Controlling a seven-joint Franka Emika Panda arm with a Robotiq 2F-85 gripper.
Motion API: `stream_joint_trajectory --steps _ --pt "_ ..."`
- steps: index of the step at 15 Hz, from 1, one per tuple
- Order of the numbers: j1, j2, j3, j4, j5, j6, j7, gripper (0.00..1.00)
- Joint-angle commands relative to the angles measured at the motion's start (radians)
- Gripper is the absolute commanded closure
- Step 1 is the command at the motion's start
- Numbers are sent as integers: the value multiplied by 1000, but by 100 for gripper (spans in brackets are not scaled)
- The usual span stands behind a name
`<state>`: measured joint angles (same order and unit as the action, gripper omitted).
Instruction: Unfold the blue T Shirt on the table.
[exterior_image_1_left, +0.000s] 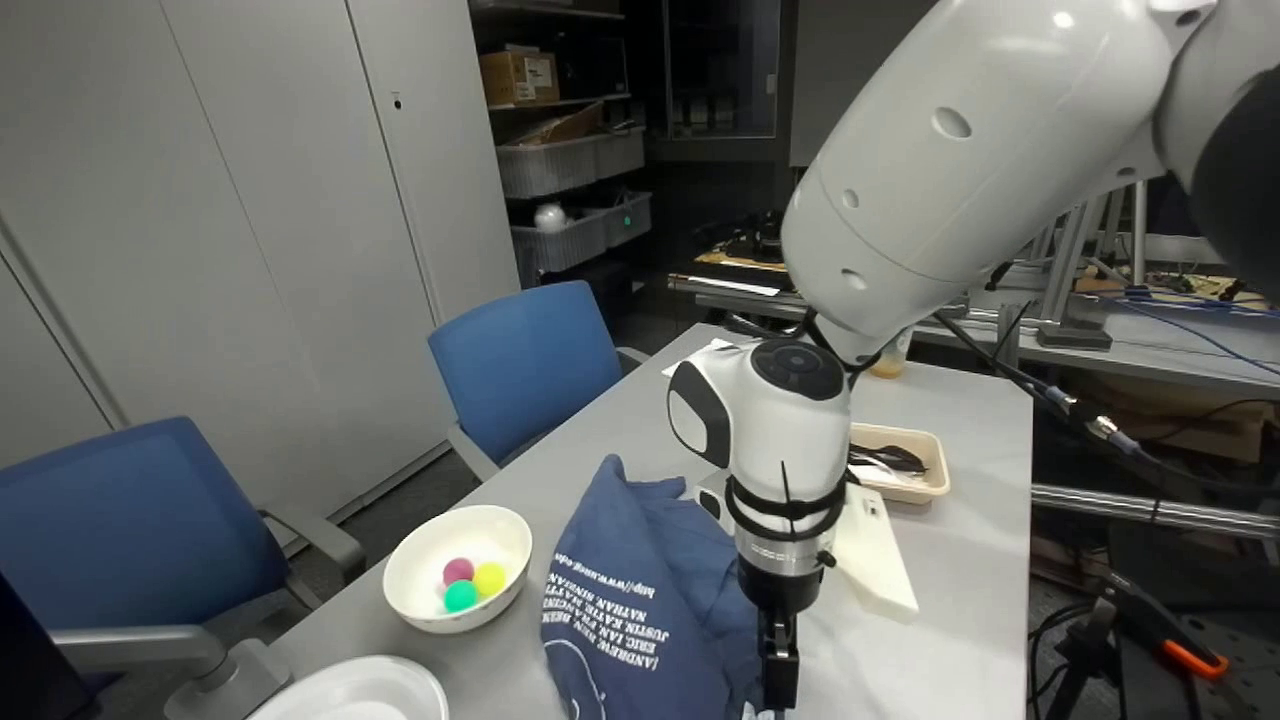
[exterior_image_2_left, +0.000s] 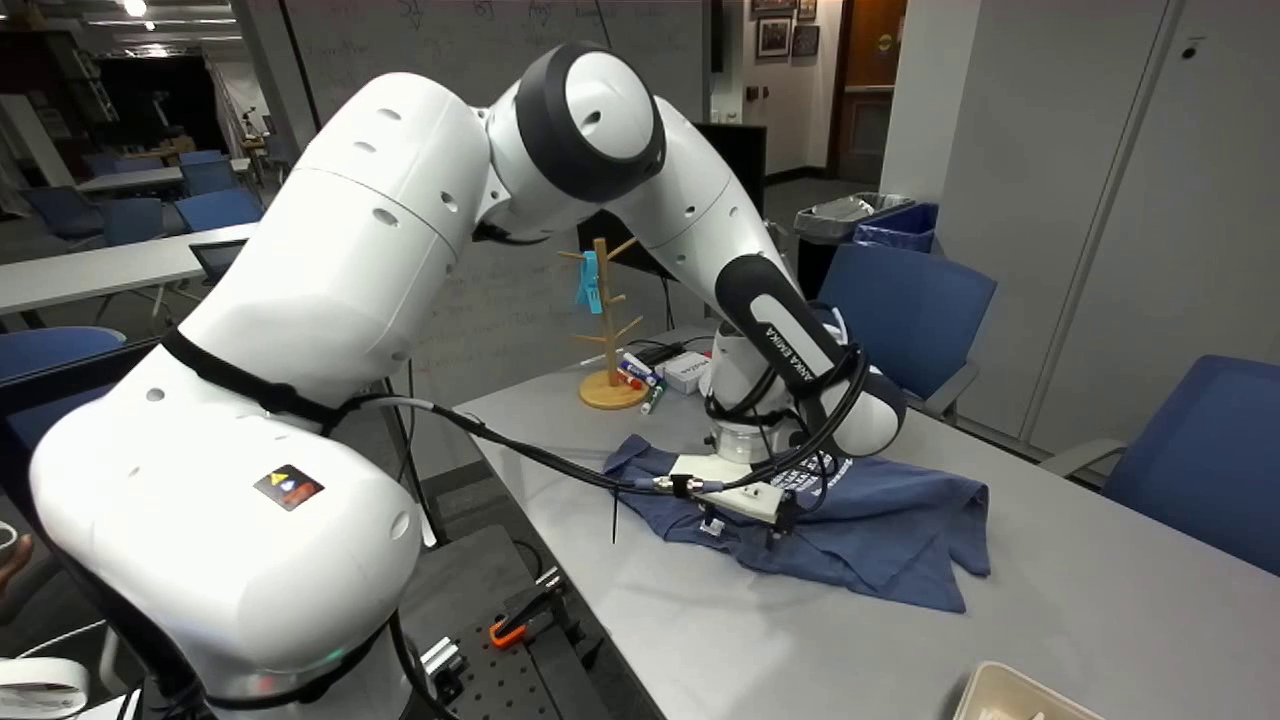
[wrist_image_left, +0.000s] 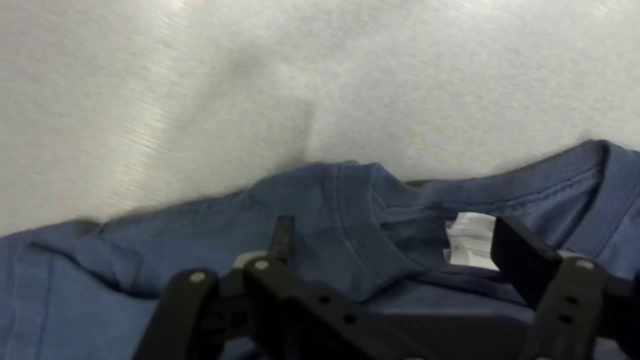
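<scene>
Closing your Robotiq gripper (wrist_image_left: 400, 245) (jaws spread, nothing held) on the bunched collar (wrist_image_left: 367, 235) of the navy-blue T-shirt (exterior_image_2_left: 890, 520) lying on the grey table (exterior_image_2_left: 820, 640) could catch both layers, dragging instead of unfolding.

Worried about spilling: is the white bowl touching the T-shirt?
Apart: in an exterior view, grey table shows between the white bowl and the T-shirt.

Rumpled blue T-shirt (exterior_image_2_left: 880, 525) on table (exterior_image_2_left: 770, 635)
</scene>
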<state>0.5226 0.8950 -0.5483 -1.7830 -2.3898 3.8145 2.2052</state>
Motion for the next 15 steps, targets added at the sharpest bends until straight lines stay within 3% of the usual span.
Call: stream_joint_trajectory --steps 1,8,15 --pt "-46 50 25 69 -40 -18 -60 1" --pt "-34 107 -24 138 -33 -75 -156 1" --pt "-109 160 13 139 21 5 -163 0"
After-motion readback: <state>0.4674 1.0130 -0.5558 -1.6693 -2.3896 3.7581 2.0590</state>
